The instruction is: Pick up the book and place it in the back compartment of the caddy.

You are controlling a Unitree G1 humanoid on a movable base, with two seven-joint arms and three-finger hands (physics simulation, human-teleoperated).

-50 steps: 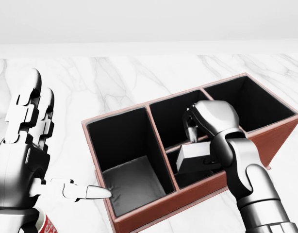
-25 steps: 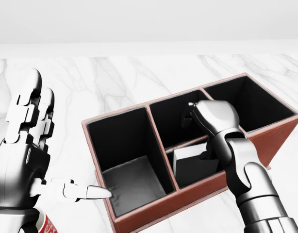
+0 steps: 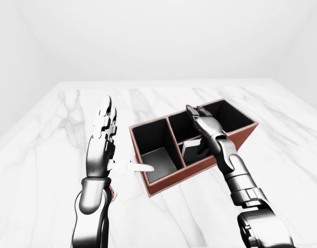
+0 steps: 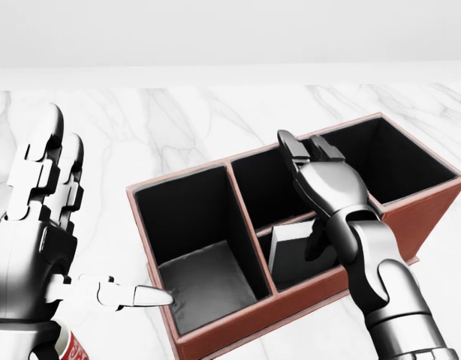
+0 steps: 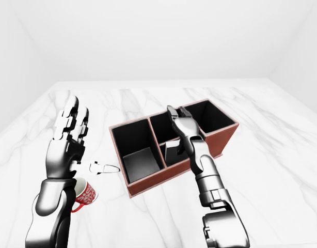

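Right hand (image 4: 320, 176): raised over the caddy's middle section, fingers spread apart and extended toward the top of the head view, gripping nothing.
Book (image 4: 294, 247): a grey slab standing tilted inside the small lower-middle compartment, just below and left of the right wrist; free of the fingers.
Caddy (image 4: 305, 296): red-brown box with black lining on the marble, set at an angle in the head view. It has one long compartment at the left, a middle section split by a low divider into an upper and a lower pocket, and one compartment at the right.
Left hand (image 4: 43, 217): held upright at the left edge of the head view, fingers straight and open, thumb (image 4: 122, 294) pointing right toward the caddy's left wall, its tip just short of the wall.
Mug (image 5: 85, 196): red with white pattern, on the marble just beside the left forearm in the right-eye view.
Table (image 3: 55, 134): white marble with grey veins, reaching to a plain white wall at the top.
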